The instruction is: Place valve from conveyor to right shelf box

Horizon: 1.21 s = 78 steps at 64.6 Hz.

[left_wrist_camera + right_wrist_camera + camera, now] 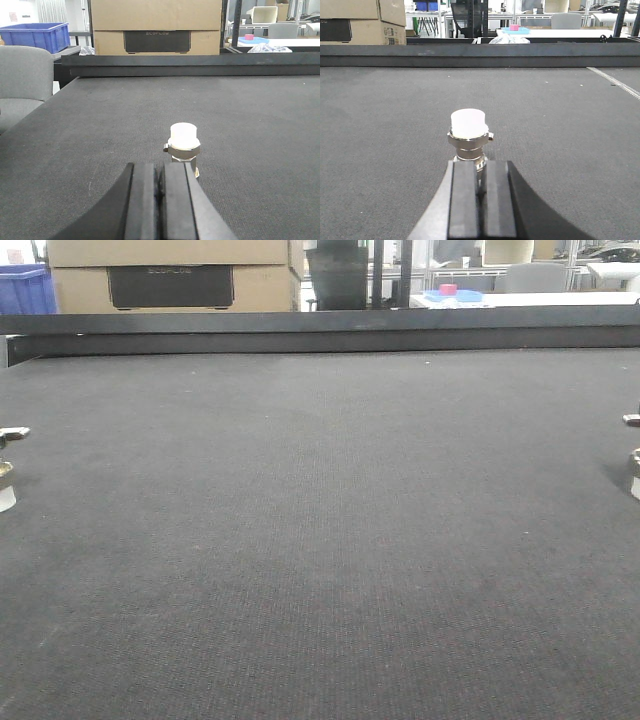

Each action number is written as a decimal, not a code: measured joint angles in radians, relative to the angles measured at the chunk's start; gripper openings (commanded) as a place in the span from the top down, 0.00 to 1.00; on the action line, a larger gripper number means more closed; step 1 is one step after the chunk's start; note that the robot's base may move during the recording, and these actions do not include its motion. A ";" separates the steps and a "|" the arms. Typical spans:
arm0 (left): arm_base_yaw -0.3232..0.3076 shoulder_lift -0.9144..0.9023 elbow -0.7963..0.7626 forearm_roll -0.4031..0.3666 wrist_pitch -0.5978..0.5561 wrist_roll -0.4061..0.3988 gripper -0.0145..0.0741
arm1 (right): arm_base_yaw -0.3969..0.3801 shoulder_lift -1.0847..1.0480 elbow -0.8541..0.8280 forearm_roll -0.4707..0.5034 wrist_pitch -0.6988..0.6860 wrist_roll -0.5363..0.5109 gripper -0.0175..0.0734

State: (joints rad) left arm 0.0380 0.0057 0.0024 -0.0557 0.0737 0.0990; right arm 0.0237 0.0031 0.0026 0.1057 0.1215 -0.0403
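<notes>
The conveyor (320, 540) is a wide dark grey woven belt with a black raised rail (320, 330) along its far edge. A metal valve with a white cap (183, 145) stands upright on the belt just beyond my left gripper (160, 167), slightly to its right. The left jaws are pressed together with nothing between them. A second white-capped valve (469, 132) stands right in front of my right gripper (481, 165), which is also shut and empty. In the front view only slivers of these valves show, at the left edge (5, 485) and the right edge (635, 475). The right shelf box is out of view.
Beyond the rail stand stacked cardboard boxes (156, 22), a blue bin (37, 35) and a white table with a blue tray (452, 293). A grey chair (22, 80) sits beside the belt's left edge. A pale strip (615, 82) runs along the belt's right side.
</notes>
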 measured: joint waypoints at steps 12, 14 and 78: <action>0.000 0.000 0.000 0.000 0.000 0.000 0.96 | 0.000 0.000 0.000 0.000 0.000 0.000 0.99; 0.000 0.000 0.000 0.000 0.000 0.000 0.96 | 0.000 0.000 0.000 0.000 0.000 0.000 0.99; 0.000 0.001 -0.108 -0.060 -0.204 0.000 0.96 | 0.000 -0.001 -0.109 0.000 -0.147 0.000 0.99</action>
State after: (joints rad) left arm 0.0380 0.0065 -0.1053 -0.1158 -0.1301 0.0990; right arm 0.0237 0.0016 -0.1066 0.1057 -0.0259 -0.0403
